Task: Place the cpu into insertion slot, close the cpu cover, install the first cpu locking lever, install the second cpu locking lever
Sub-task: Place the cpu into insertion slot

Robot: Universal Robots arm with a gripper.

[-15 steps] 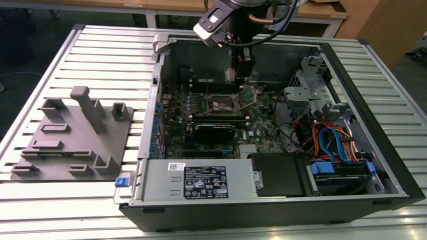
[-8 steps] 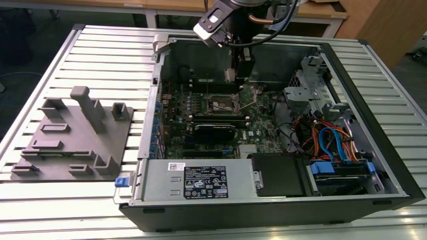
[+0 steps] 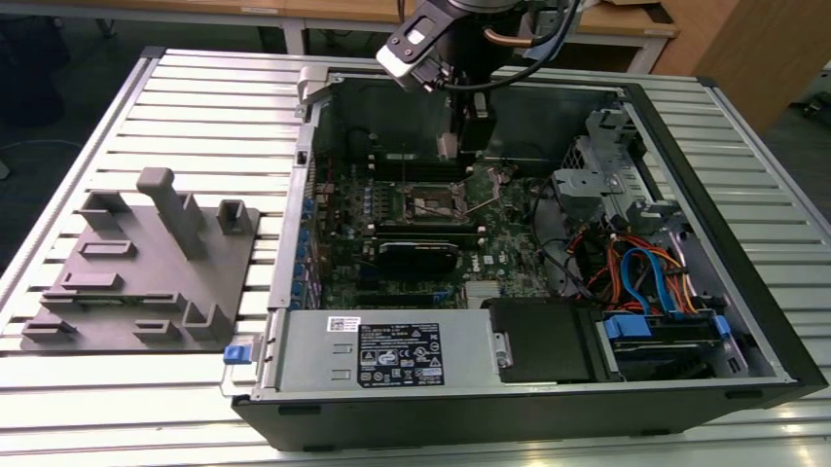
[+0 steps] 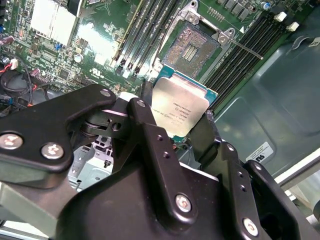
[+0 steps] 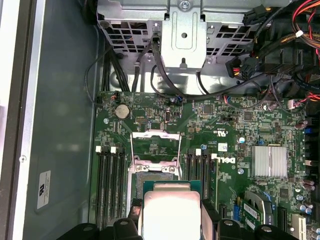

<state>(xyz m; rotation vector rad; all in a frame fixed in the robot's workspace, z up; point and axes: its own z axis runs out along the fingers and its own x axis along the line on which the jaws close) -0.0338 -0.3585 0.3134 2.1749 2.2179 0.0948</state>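
My gripper (image 3: 457, 146) hangs inside the open computer case, above and just behind the insertion slot (image 3: 433, 204). It is shut on the cpu (image 4: 180, 107), a square silver-topped chip pinched by its edges between black fingers (image 4: 145, 102). In the first wrist view the cpu (image 5: 170, 207) sits beside the open insertion slot (image 5: 155, 172), overlapping its near edge. The slot's contact field (image 4: 192, 45) lies bare. The cpu cover (image 5: 155, 145) stands swung open on the slot's far side. A thin metal locking lever (image 4: 242, 46) juts out beside the slot.
Memory slots (image 4: 150, 30) flank the socket on both sides. A drive cage (image 3: 604, 175) and coloured cables (image 3: 649, 272) fill the case at the exterior view's right. The power supply (image 3: 377, 355) sits at the case's front. A grey fixture plate (image 3: 143, 263) lies on the table outside the case.
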